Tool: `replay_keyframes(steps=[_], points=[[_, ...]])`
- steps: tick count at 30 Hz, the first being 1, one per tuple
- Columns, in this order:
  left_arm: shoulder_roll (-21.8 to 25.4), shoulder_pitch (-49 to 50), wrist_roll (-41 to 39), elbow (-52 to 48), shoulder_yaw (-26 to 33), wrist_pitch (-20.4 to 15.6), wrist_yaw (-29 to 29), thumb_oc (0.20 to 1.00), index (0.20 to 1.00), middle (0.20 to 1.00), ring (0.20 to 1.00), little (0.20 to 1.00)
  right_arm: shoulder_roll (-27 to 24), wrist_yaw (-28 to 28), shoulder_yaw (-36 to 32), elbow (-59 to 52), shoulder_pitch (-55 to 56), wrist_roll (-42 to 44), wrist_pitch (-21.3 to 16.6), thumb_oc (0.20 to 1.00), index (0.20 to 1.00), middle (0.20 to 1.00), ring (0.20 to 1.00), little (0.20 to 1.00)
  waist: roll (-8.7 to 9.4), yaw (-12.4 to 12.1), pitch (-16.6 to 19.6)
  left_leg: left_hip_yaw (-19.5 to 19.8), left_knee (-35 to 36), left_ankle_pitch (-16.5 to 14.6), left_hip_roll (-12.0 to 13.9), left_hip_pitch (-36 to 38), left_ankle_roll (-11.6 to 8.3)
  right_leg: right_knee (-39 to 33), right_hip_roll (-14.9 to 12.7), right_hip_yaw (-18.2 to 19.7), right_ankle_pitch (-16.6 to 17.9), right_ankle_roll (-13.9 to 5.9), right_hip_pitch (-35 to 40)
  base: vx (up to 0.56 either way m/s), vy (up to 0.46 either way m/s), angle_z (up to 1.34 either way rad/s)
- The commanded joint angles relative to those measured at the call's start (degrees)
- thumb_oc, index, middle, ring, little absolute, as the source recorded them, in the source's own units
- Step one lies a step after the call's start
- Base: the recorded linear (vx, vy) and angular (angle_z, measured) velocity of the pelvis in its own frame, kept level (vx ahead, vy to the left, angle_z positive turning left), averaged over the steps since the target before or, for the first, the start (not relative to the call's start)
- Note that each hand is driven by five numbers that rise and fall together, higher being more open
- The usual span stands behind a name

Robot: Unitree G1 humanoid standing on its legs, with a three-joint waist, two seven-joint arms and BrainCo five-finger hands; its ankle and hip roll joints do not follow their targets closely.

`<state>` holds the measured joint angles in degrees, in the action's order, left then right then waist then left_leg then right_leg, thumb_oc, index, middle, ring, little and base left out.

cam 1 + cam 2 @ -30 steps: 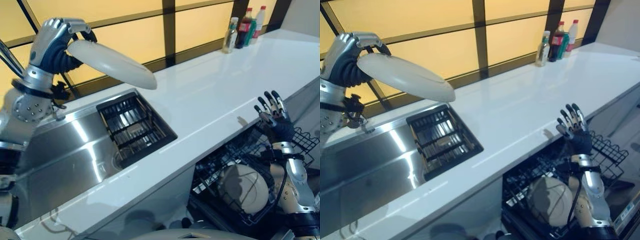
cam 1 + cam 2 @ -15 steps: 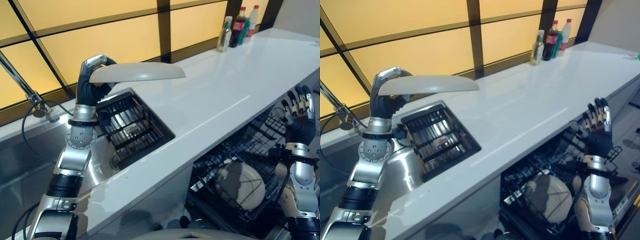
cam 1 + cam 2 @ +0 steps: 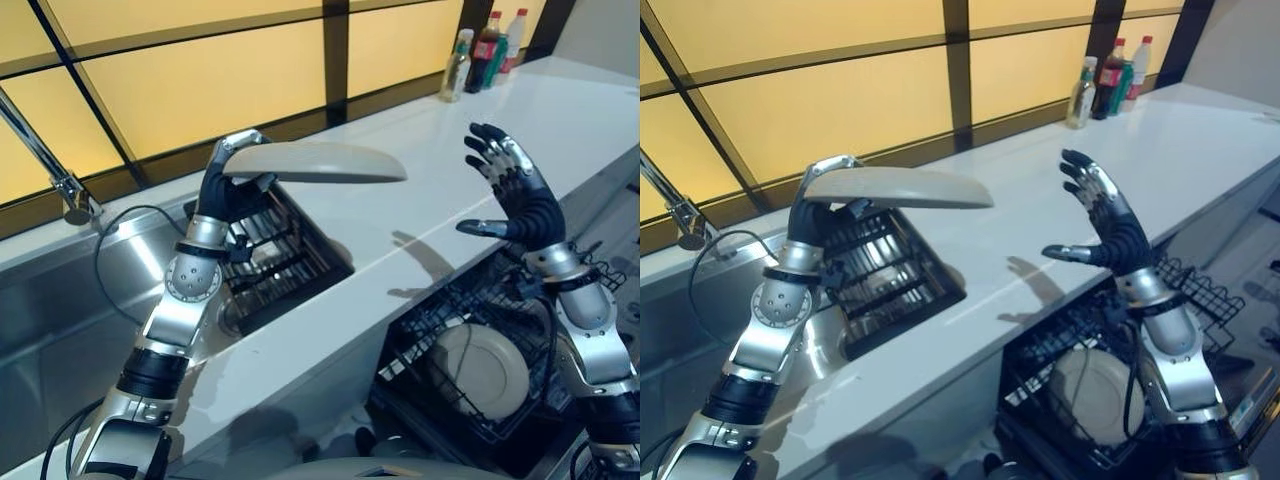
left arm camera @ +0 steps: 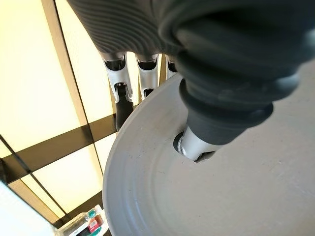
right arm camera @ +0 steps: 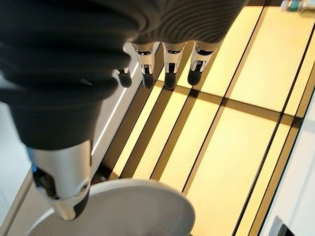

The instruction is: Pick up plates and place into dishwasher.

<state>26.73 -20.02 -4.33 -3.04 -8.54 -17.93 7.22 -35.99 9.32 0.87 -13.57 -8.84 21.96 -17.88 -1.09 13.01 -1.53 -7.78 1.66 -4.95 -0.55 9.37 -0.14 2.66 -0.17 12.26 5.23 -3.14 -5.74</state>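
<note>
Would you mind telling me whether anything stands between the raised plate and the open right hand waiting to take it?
Nothing visible does: the plate, pinched by the left hand, and the open right hand face each other across bare white counter.

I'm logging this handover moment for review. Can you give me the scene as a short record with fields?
held plate: white plate, roughly level, above the sink rack
left hand: left hand gripping the plate's rim
right hand: right hand open, fingers spread, raised over the counter, apart from the plate
dishwasher rack: dishwasher rack pulled out, one racked plate inside
background: bottles at the counter's far end
</note>
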Motion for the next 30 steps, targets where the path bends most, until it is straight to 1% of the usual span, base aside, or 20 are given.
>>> replay_keyframes(steps=[1,6,12,17,23,30], points=[[1.2,-3.8,-2.3,-2.0,-2.0,-1.3,0.3,0.200,0.200,0.200,0.200,0.200,0.4,0.6,-0.5,-3.7,-3.7,-0.4,-0.2,1.000,1.000,1.000,1.000,1.000,0.97,-1.9,2.3,2.8,-3.6,-0.8,-1.2,-6.5,2.07,5.9,-1.8,-0.8,-3.3,-5.79,0.7,0.00,0.000,0.00],[1.0,-4.3,-2.5,-2.1,-3.0,-1.2,0.5,0.200,0.200,0.200,0.200,0.200,1.2,2.1,1.5,-4.5,-5.4,0.8,0.8,1.000,1.000,1.000,1.000,1.000,1.08,-2.4,2.2,3.3,-3.8,-0.7,-1.1,-6.7,1.96,5.7,-1.9,-0.9,-3.4,-5.82,1.0,0.00,0.000,0.00],[0.4,-4.7,-1.3,-2.6,-3.8,-1.0,0.6,0.200,0.200,0.200,0.200,0.200,1.9,3.7,4.6,-6.1,-6.6,-1.0,1.9,1.000,1.000,1.000,1.000,1.000,1.17,-2.7,2.1,3.5,-3.9,-0.6,-1.1,-6.8,1.99,5.5,-1.9,-0.9,-3.6,-5.76,1.0,0.00,0.000,0.00],[0.3,-5.2,-2.1,-2.5,-4.8,-0.8,0.9,0.200,0.200,0.200,0.200,0.200,2.2,1.6,7.1,-6.1,-9.0,-3.5,2.4,1.000,1.000,1.000,1.000,1.000,1.10,-3.2,2.0,3.7,-3.9,-0.6,-1.1,-6.7,1.96,5.0,-2.0,-1.0,-3.8,-5.66,1.3,0.00,0.000,0.00],[-0.4,-5.6,-1.7,-2.5,-5.9,-0.2,1.1,0.200,0.200,0.200,0.200,0.200,3.8,-0.7,8.9,-6.8,-11.8,-2.9,3.1,1.000,1.000,1.000,1.000,1.000,1.05,-3.8,1.9,4.1,-3.7,-0.5,-1.0,-6.5,1.91,4.8,-2.1,-1.4,-4.2,-5.56,1.7,0.00,0.000,0.00],[-0.9,-6.1,-1.7,-2.3,-6.8,0.3,1.0,0.200,0.200,0.200,0.200,0.200,5.7,-2.7,10.1,-7.4,-14.3,-2.0,3.0,1.000,1.000,1.000,1.000,1.000,1.00,-4.4,1.9,4.4,-3.9,-0.7,-1.0,-6.5,1.93,4.6,-2.2,-1.7,-4.5,-5.51,2.0,0.01,0.000,0.03]])
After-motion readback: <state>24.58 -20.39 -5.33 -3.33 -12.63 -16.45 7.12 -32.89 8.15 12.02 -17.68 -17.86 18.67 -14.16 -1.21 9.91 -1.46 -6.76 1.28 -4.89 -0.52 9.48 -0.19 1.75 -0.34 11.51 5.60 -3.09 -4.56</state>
